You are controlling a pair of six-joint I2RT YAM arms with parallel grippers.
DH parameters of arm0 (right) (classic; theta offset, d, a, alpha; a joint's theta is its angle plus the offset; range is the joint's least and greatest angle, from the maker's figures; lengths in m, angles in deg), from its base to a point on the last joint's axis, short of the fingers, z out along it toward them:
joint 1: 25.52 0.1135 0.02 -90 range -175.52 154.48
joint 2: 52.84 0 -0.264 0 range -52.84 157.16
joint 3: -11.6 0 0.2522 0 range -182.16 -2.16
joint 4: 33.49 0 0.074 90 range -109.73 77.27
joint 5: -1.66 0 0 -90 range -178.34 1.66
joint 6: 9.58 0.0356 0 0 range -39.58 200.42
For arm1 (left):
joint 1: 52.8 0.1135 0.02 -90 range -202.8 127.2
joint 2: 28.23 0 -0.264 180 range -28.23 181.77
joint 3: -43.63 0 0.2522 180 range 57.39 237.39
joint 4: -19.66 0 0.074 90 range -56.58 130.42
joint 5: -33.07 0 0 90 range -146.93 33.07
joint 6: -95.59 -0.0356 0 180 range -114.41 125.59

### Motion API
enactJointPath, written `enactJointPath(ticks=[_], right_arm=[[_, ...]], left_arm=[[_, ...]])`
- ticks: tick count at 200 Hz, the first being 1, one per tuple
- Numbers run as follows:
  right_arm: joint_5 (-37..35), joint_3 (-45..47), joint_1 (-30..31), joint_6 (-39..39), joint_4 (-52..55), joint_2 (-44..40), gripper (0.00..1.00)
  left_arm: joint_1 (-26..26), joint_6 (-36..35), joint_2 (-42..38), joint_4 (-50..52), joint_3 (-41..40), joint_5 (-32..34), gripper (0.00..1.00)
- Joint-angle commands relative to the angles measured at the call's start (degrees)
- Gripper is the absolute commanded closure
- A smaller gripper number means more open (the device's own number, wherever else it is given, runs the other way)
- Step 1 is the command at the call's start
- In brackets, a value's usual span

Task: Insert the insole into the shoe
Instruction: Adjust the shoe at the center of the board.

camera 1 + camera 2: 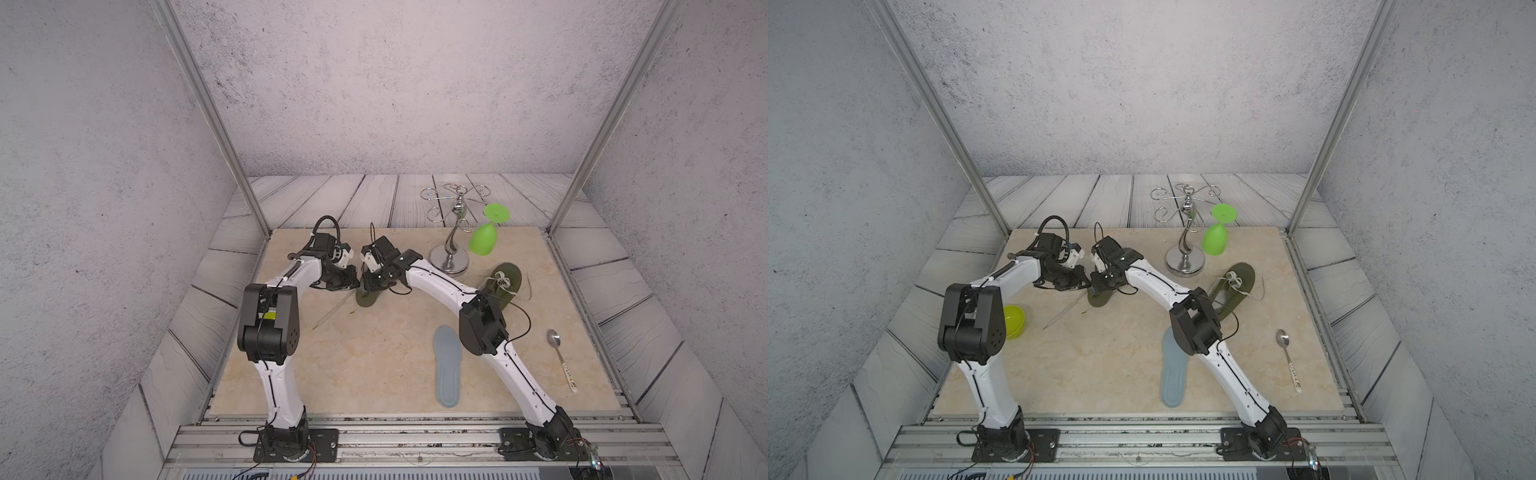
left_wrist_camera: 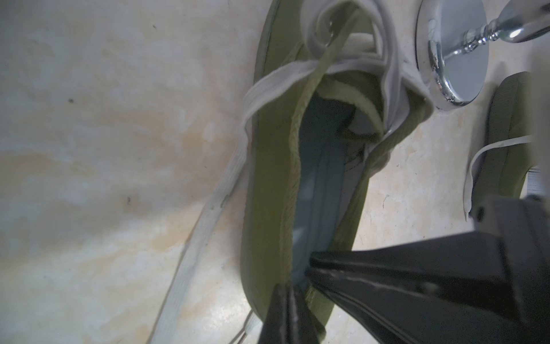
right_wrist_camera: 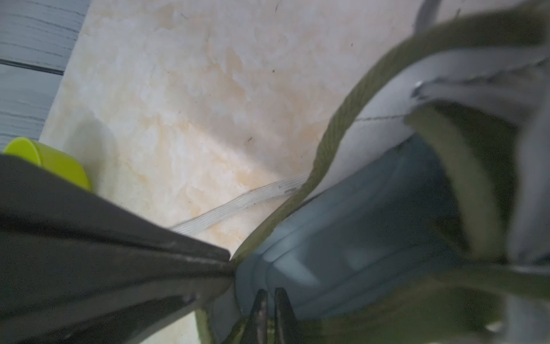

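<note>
An olive shoe (image 1: 366, 301) lies at the middle back of the table, and both arms meet over its heel. In the left wrist view a grey-blue insole (image 2: 318, 184) lies inside the shoe (image 2: 265, 178). My left gripper (image 2: 287, 293) is shut on the heel rim. My right gripper (image 3: 270, 297) is pinched on the olive heel edge beside it, its tips over the insole (image 3: 357, 223). The two grippers almost touch. A second grey-blue insole (image 1: 448, 365) lies loose near the table's front, by the right arm.
A second olive shoe (image 1: 505, 282) with loose laces lies at the right, partly behind the right arm. A chrome glass rack (image 1: 451, 259) holding a green glass (image 1: 482, 241) stands at the back. A spoon (image 1: 559, 357) lies far right; a yellow-green bowl (image 1: 1014, 322) sits behind the left arm.
</note>
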Motion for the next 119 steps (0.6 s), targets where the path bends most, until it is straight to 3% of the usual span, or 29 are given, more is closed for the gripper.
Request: enactJointPath(ticks=[1, 59, 97, 119], right_arm=[[1.0, -4.3, -0.1, 1.6, 0.3, 6.0, 0.91], [-1.3, -8.4, 0.0, 3.9, 3.1, 10.7, 0.94], [-2.8, 2.5, 0.0, 1.9, -2.3, -4.3, 0.93], [-4.5, 4.0, 0.1, 0.4, -0.4, -10.3, 0.92]], left_arm=[[0.4, -0.8, 0.7, 0.3, -0.4, -1.0, 1.00], [0.5, 0.1, -0.1, -1.1, -2.2, -2.0, 1.00], [0.8, 0.1, -0.9, -0.8, -2.7, 0.7, 1.00], [1.4, 1.7, -2.6, -1.1, -3.5, 4.4, 1.00]])
